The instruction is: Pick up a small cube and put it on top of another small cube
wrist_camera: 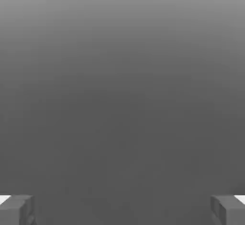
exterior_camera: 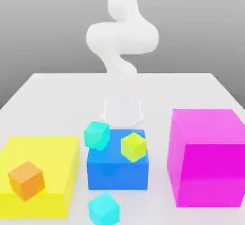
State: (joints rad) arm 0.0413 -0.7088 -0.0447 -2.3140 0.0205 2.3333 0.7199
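I can read no text, label, brand, number or sign anywhere from my station. The faces I can see on the blocks and cubes are flat, unmarked colour, and the white table carries no printing either.

Smooth white arm of rounded segments (glossy), with grey blocky fingertips.

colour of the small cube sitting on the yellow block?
Orange cube, clearest in the exterior view.
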